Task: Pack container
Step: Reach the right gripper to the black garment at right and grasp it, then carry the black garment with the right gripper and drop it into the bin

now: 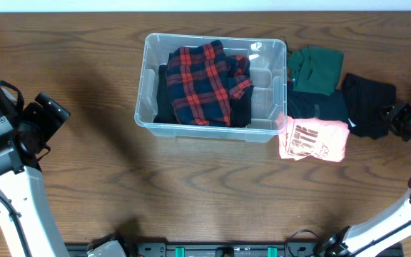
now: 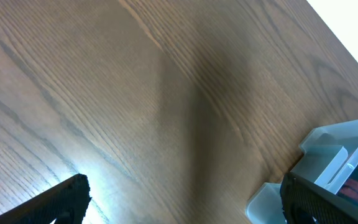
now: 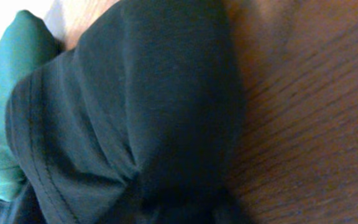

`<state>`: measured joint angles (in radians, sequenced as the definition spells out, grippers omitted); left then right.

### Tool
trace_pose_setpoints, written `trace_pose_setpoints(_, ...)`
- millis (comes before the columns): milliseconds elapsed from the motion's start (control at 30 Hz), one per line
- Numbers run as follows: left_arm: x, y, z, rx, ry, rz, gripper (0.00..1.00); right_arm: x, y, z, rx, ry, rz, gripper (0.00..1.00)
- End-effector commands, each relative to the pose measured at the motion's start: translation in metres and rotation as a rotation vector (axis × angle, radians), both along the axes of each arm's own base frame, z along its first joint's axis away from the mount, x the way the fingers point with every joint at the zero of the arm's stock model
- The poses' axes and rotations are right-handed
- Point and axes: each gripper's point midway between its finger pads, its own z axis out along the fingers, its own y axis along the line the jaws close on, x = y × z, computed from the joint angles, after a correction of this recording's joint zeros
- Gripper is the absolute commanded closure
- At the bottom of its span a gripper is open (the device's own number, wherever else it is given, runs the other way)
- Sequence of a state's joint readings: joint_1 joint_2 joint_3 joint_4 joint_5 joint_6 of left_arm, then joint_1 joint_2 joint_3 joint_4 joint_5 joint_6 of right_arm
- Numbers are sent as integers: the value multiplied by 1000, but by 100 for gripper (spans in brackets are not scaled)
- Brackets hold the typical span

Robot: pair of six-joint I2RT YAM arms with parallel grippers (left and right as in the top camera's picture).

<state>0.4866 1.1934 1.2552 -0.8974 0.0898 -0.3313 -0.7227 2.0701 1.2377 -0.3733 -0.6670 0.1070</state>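
Your container sits on the wooden table a little beyond centre, one long side facing you. It holds a red plaid garment lying on top of a dark cloth that shows along the left side and at the front right, while the right end of the bin shows bare clear plastic. Just beside its right wall lies a small pile: a green garment on the far side, a dark garment nearer you, and a pink garment with printed lettering, lying against the container's front right corner. A black garment lies to the right of these. Your left gripper hangs released over bare wood well left of the container, its two fingers spread wide with nothing between them, and the left wrist view catches a corner of the container at its right edge. Your right gripper is at the right edge of the black garment. The right wrist view is filled with that black fabric, with green to its left and wood to its right. Its fingers don't show there, so you cannot tell whether it is clenched or released
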Motion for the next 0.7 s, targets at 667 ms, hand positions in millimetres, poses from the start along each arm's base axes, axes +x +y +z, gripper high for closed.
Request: trace_pose_setpoints(667, -2, 3, -2, 16, 18, -4, 2, 22, 156, 311, 185, -673, 282, 99)
